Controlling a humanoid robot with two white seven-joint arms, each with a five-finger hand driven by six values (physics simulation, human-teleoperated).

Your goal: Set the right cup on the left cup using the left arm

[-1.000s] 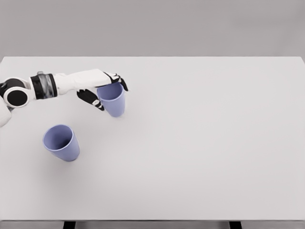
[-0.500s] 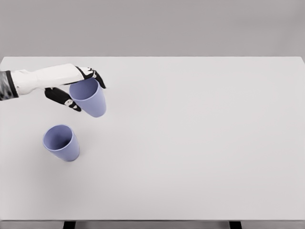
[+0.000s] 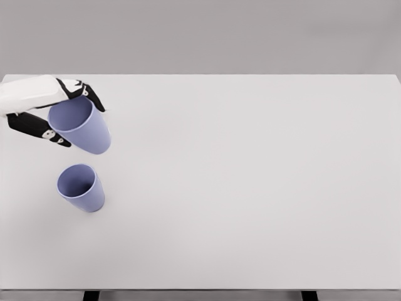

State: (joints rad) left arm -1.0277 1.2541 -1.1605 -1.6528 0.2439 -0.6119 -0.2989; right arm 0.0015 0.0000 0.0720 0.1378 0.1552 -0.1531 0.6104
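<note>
One lavender cup (image 3: 80, 125) is held by the left hand (image 3: 44, 110), whose arm enters from the left edge of the head view; the dark fingers (image 3: 84, 94) are curled around the cup near its rim, with the thumb seen below on the near side, so the grip is closed on the cup and nothing else is held. The held cup appears to be carried clear of the worktop (image 3: 250, 188), and it is tilted: its open mouth is turned up and toward the left, while its base points down and to the right. The second cup (image 3: 81, 188) stands on the worktop, mouth up, directly nearer the camera than the held one, the two being close in the picture but not touching. The relation on which the coming move is judged to turn is this offset: the base of the held cup lies just beyond and slightly to the right of the standing cup's mouth, and its long axis is slanted rather than vertical. A short travel toward the near edge, with the axis brought upright, would seem to be needed before lowering. The right arm is not seen.
</note>
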